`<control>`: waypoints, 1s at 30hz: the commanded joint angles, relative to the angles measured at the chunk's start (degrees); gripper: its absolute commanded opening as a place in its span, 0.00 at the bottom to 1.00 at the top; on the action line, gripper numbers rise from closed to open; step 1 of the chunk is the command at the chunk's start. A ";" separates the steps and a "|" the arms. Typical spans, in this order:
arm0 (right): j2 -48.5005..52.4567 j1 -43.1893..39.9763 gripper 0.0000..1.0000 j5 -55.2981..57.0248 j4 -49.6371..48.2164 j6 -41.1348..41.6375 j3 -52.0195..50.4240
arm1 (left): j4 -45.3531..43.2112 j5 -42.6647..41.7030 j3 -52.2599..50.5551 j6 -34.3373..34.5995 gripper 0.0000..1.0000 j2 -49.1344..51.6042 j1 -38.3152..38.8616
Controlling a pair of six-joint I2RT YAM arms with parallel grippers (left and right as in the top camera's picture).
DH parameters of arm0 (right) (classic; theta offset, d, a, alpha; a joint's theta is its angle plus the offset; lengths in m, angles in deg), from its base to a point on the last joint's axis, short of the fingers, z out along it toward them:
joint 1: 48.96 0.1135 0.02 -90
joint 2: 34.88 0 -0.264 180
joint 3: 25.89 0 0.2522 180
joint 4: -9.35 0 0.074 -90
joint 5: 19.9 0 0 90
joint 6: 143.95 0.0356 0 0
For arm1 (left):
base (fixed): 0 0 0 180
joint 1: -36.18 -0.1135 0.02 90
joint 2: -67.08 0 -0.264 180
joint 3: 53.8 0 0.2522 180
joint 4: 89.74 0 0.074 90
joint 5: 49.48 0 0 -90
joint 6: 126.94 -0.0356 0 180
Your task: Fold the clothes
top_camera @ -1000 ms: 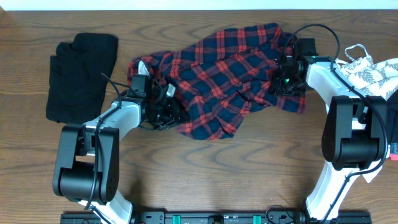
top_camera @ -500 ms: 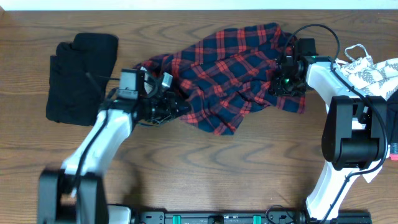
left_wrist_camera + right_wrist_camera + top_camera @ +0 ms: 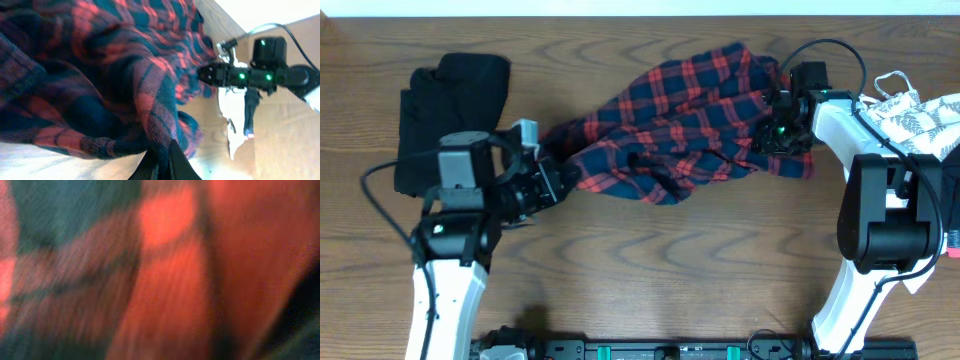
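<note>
Dark wood-grain table [image 3: 650,270], soft rumpled plaid shirt [image 3: 680,110], left gripper [image 3: 554,181] clenched on its edge, right gripper [image 3: 775,130] buried in cloth, grip impossible to tell

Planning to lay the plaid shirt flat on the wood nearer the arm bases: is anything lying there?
Nothing visible: the table in front of the plaid shirt is bare wood. The black garment lies to the left, the leaf-print garment at the right edge, both outside it.
</note>
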State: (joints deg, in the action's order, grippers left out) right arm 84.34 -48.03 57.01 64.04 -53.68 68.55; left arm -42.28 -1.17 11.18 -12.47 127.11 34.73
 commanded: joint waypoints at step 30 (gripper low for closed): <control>-7.26 -0.07 0.42 0.66 4.17 2.03 -1.51 | 20.92 -10.47 0.00 -6.86 0.06 -1.75 -13.60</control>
State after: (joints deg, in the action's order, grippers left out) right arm 82.50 -48.03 57.28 67.82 -52.63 67.77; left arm -21.10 -11.62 11.14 -17.91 125.69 21.55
